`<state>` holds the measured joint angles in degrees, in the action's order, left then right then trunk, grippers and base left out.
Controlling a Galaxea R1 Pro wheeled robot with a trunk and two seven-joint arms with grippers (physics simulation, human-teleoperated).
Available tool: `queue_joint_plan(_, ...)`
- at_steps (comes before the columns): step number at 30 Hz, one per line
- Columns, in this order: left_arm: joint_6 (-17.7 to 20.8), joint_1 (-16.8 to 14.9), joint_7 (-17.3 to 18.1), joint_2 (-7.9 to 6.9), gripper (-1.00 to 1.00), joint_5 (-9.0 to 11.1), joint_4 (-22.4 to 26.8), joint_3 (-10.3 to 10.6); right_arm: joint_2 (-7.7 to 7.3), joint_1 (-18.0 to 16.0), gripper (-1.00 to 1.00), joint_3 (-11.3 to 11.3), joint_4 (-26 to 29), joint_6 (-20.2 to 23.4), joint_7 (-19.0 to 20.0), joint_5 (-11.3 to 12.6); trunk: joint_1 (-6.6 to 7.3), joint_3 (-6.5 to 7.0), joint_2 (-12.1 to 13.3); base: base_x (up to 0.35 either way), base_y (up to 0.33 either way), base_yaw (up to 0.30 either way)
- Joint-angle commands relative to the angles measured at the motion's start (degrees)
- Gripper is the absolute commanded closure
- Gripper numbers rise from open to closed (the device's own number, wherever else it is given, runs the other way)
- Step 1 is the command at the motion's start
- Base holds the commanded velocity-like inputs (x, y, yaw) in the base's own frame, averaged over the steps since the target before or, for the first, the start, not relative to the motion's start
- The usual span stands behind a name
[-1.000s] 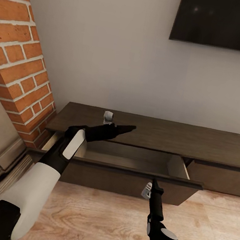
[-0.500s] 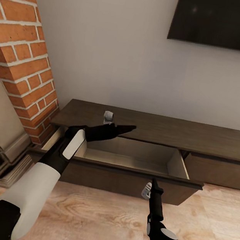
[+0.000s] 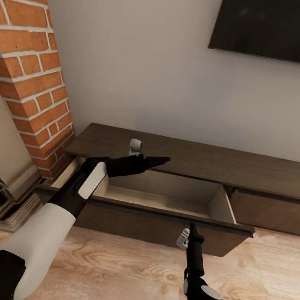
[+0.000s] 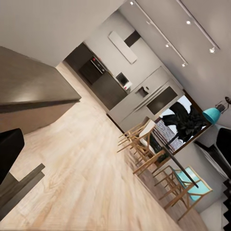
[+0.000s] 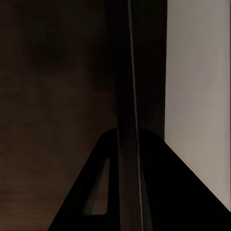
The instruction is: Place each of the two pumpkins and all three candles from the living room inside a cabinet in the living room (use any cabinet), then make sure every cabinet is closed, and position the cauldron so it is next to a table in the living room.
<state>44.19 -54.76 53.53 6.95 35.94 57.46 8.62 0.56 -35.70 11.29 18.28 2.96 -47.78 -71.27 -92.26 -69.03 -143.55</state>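
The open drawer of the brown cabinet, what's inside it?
The drawer of the cabinet shows pale beige walls and floor, with nothing lying there. The left arm covers its left corner, and the front panel hides the near strip.

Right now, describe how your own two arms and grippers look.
Both arms are glossy white shells with black joints and black wrists. The left arm has a white panel along its black forearm. Each ends in a slim black gripper, left gripper and right gripper, with a small grey camera block beside the wrist.
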Motion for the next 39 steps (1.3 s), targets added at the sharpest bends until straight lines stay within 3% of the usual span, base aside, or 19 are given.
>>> queue_joint_plan(1,0.01,0.00,-0.01,-0.01,-1.00,-0.02,0.02,-0.01,-0.03,0.02,1.00,-1.01,-1.14,-0.05,0.08,0.61,-0.01,-0.01,0.00,-0.279,0.000,0.000)
queue_joint_plan(31,0.01,0.00,-0.01,-0.01,-1.00,0.01,-0.07,-0.07,0.03,0.03,1.00,-1.03,-1.13,-0.19,0.05,0.61,-0.01,-0.01,0.00,-0.060,0.000,0.000)
queue_joint_plan(32,-0.01,0.00,-0.01,-0.01,-1.00,0.01,-0.07,-0.06,0.01,0.03,-1.00,-1.05,-1.14,-0.17,0.05,0.61,-0.01,-0.01,0.00,0.000,0.000,0.000)
queue_joint_plan(39,-0.06,0.02,-0.01,-0.01,-1.00,0.01,-0.07,-0.09,-0.01,0.03,-1.00,-1.09,-1.00,-0.15,0.08,0.61,-0.01,-0.01,0.00,0.000,0.000,0.000)
